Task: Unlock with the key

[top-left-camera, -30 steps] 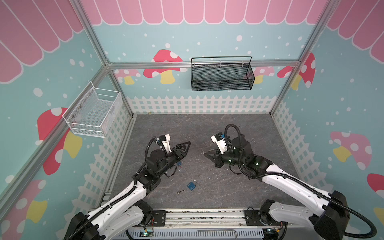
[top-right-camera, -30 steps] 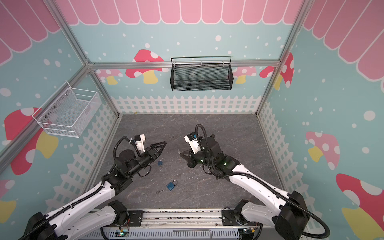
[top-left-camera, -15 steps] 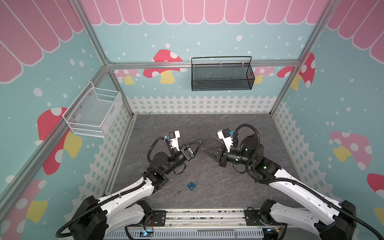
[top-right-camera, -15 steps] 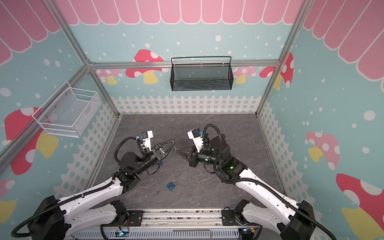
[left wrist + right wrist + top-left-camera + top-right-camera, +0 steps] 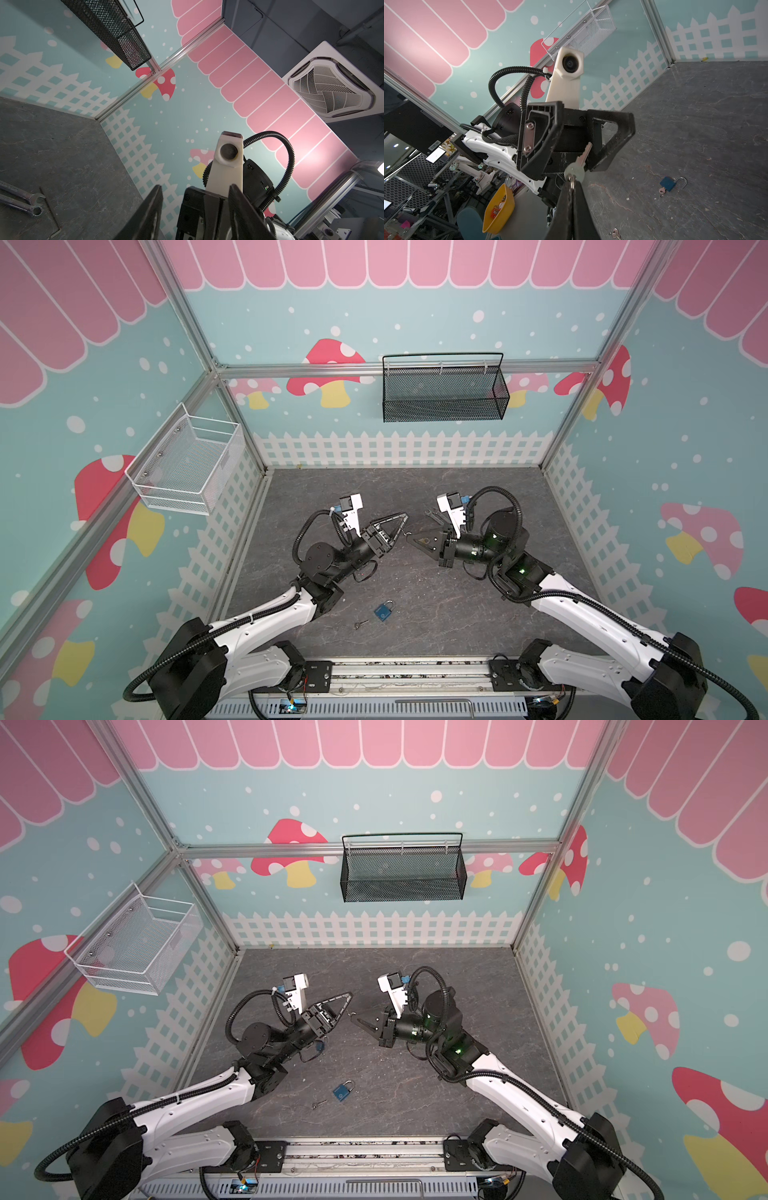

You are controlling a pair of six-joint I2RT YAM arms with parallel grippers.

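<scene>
Grey marbled counter [image 5: 457,614] carries everything, and both arms meet above its middle. Left pincer [image 5: 395,531] is spread and empty, facing the right pincer [image 5: 572,188], which is pressed together, pinching the key [image 5: 579,164]. Two wrenches [image 5: 432,514] lie on the counter just behind them. Blue lock [image 5: 383,611] lies flat near the front edge, well apart from both pincers, with nothing steadying it. In the right wrist view its shackle looks swung open. The pinched key is gripped only at its ring and the rim of its bow, and its blade reaches into the gap between the left jaws. I cannot tell whether it touches either jaw. A second key [image 5: 360,624] lies loose on the counter, just left of the lock. A handover looks to be in hand, and the risks start there. So shallow a pinch lets the key pivot, so a nudge from a closing left jaw could twist it askew or knock it free. If the left jaws close over the blade, too little of it may stay bare to enter the keyway. Later, the loose lock would likely slide away under a push unless one pincer pins it.
</scene>
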